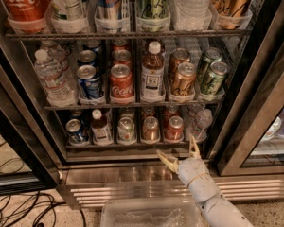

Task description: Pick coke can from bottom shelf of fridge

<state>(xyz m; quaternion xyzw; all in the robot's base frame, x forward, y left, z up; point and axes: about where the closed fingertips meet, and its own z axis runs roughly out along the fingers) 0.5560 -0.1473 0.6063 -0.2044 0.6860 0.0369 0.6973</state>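
The grasp is not yet made: the pale two-finger pincer hangs spread and empty just outside the tall black-framed fridge, near the small red silver-topped coke can, which stands untouched in a clear tray on the dark wire bottom shelf.

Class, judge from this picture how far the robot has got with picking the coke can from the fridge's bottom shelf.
Done: the fridge is open and the gripper is at the front edge of the bottom shelf. In hand: lining up, open and empty, just in front of the coke can. Left: reach in, close on the can and lift it out.
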